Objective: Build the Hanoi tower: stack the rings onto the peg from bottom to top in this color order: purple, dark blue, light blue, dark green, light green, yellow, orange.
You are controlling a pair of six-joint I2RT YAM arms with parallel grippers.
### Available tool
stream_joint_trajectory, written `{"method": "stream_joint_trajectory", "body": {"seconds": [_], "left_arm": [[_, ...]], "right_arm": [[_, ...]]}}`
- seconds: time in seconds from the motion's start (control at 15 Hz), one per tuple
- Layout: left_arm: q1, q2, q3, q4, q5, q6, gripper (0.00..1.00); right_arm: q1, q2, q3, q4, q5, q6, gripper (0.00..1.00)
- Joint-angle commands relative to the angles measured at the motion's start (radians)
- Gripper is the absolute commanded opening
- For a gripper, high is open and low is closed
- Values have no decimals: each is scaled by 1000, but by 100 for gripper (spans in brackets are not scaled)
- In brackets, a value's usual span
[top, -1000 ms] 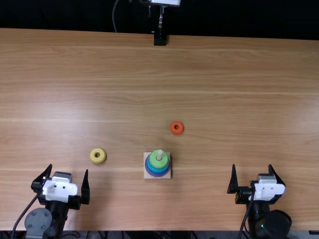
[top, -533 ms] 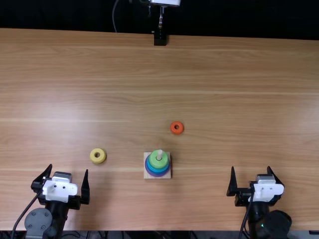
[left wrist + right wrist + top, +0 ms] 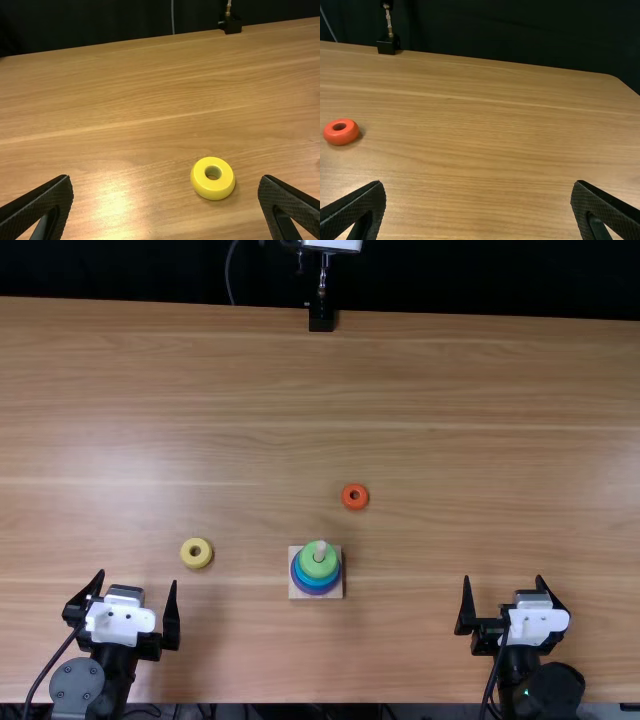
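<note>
In the top view my left gripper [image 3: 138, 585] stands open at the near left, and my right gripper [image 3: 504, 580] stands open at the near right. Between them sits the peg's wooden base [image 3: 297, 592], with purple, blue and light blue rings under a green ring [image 3: 311, 567] on top; the peg tip [image 3: 320, 551] pokes out. A yellow ring [image 3: 188, 560] lies flat beyond my left gripper, an orange ring [image 3: 346, 502] beyond the base. The left wrist view has the yellow ring [image 3: 212, 192] past my open left gripper [image 3: 166, 181]; the right wrist view has the orange ring [image 3: 341, 139] and my open right gripper [image 3: 478, 185].
At the far edge of the wooden table [image 3: 480, 420], a black mount [image 3: 321, 318] holds a metal post. The mount also shows in the left wrist view [image 3: 230, 24].
My right gripper has shifted very slightly toward the near edge in the top view. The left arm and the rings have kept still.
</note>
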Motion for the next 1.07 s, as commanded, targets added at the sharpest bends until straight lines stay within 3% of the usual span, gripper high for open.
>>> {"method": "stream_joint_trajectory", "body": {"seconds": [0.0,0.67,0.73,1.0], "left_arm": [[3,-12,-106,-84,6,6,100],[-8,-12,-106,-79,4,6,100],[-28,-12,-106,-64,15,6,100],[-63,28,8,109,13,6,100]], "right_arm": [[-7,-13,-76,-68,3,-2,100],[-7,-13,-76,-68,3,-2,100],[-7,-13,-76,-68,3,-2,100],[-7,-13,-76,-68,3,-2,100]]}}
